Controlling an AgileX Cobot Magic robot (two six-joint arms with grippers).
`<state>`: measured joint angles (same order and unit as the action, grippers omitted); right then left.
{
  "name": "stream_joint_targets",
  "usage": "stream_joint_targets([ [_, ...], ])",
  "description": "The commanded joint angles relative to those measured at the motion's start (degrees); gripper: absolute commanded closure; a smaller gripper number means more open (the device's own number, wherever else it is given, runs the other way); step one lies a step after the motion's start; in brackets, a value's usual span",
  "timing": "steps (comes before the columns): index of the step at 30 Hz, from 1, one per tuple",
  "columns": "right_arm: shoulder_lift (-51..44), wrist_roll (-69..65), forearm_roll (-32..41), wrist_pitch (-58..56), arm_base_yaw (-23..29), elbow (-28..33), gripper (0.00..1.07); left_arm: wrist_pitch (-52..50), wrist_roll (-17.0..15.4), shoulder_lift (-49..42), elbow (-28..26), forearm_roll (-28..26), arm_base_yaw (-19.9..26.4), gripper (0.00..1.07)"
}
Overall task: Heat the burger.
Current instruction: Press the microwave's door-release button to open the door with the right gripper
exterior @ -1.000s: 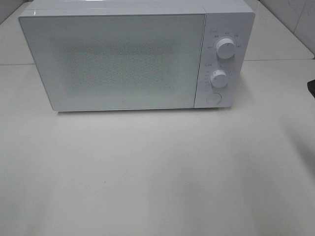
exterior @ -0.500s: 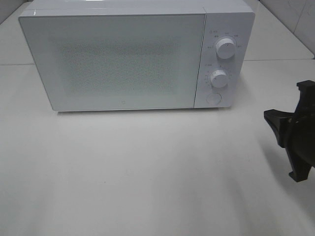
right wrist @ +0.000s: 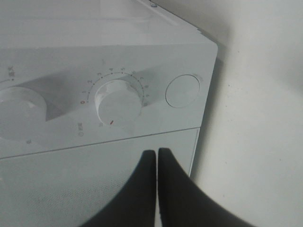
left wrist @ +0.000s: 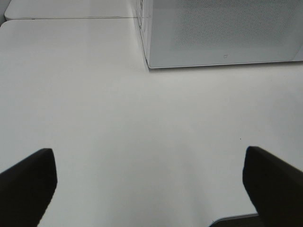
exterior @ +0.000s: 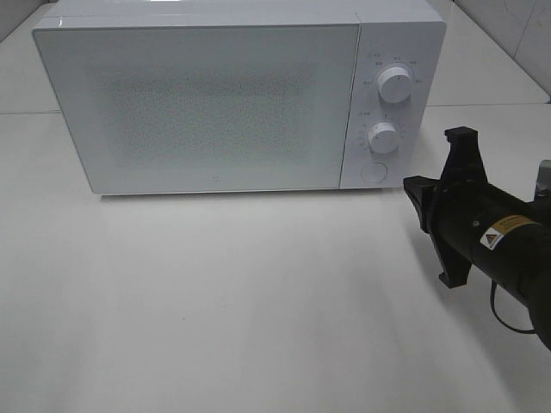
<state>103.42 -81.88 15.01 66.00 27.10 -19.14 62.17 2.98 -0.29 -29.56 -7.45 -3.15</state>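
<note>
Microwave: one white microwave [exterior: 215, 95] stands at the back of the white tabletop [exterior: 258, 301], its door shut.
Door mark: one tiny logo [exterior: 215, 181] sits low on the door – too small to read.
Knobs: two white knobs, an upper knob [exterior: 394, 84] and a lower knob [exterior: 383, 137], one above the other on the right-hand panel.
Knob writing: small numbers starting at 0 run round the lower knob in the right wrist view. It also has a small red line. The marks by the upper knob are too blurry to read.
Button: one round button [exterior: 373, 171] sits under the lower knob.
Sticker: one yellow sticker with a warning triangle [exterior: 502, 232] is on the black right arm. Its words cannot be read.
Right gripper: the right gripper [exterior: 411, 185] is clenched – fingers pressed together, holding nothing. It points at the panel, near the round button.
Left gripper: the left gripper [left wrist: 150, 189] is spread wide over bare tabletop, with nothing between its fingers.
Burger: no view shows the burger, so I cannot tell where it is.
</note>
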Motion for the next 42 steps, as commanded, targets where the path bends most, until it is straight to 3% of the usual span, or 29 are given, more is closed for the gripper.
stream_joint_targets([
  [1, 1.2, -0.2, 2.2, -1.2, 0.1, -2.5, 1.07, -0.9, 0.2, -0.9, -0.1, -0.1, 0.2, 0.07],
  [24, 7.5, 2.8, 5.7, -18.3, -1.8, -17.1, 1.07, -0.9, 0.2, -0.9, -0.1, -0.1, 0.2, 0.07],
  [42, 11.9, 4.9, 6.2, -18.9, -4.0, -22.7, 1.07, -0.9, 0.2, -0.9, -0.1, -0.1, 0.2, 0.07],
])
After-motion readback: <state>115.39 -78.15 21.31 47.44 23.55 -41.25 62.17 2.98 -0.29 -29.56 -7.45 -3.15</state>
